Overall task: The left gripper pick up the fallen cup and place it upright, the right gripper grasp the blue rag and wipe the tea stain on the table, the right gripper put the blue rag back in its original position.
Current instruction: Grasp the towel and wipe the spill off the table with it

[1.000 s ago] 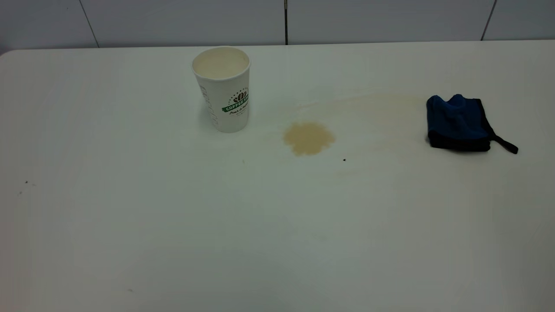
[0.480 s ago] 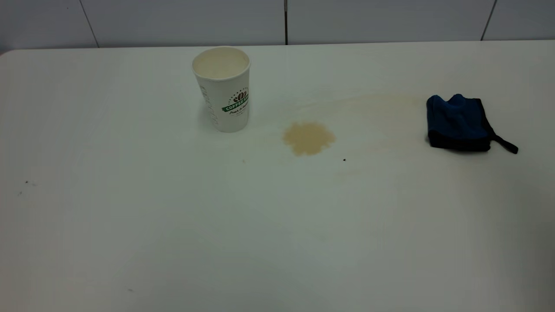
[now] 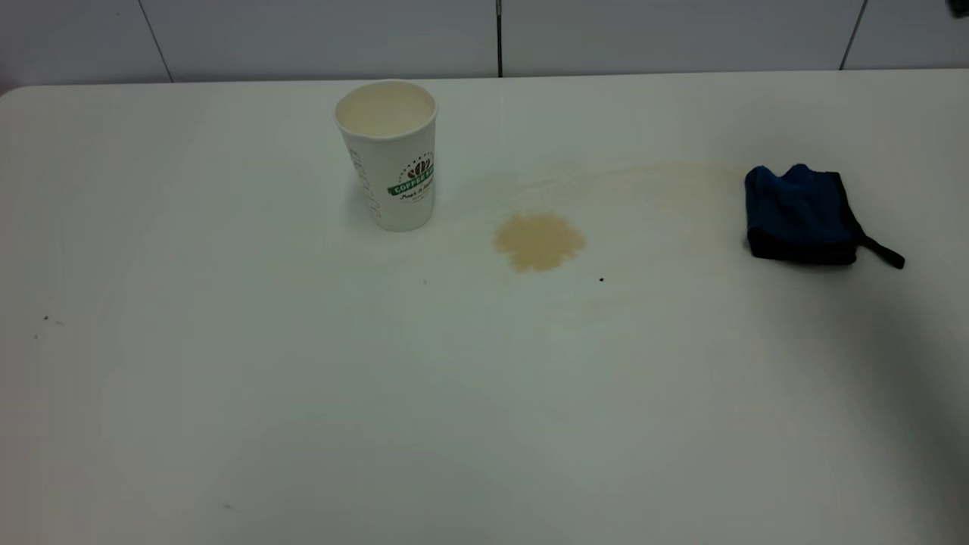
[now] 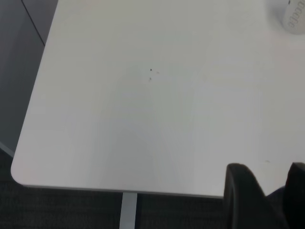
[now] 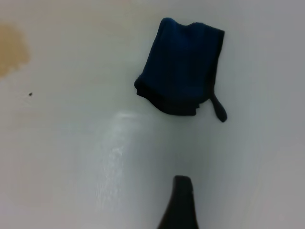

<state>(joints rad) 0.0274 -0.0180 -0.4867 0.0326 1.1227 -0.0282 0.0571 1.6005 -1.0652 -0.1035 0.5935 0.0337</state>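
Cup up, spill waiting: the cup (image 3: 387,155) stands upright on the table (image 3: 303,393), the tea stain (image 3: 539,241) unwiped beside it.

The right wrist view shows the right gripper (image 5: 180,202), empty above the blue rag (image 5: 182,67), its opening impossible to judge; an off-centre grab could catch only the strap.

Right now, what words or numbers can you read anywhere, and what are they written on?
"COFFEE": green banner on the side of the cup; its last letters curve out of sight.
Script line under the banner: too small to read.
Vertical printing down the cup's other side: too blurred to read.
Rag, table: no writing.
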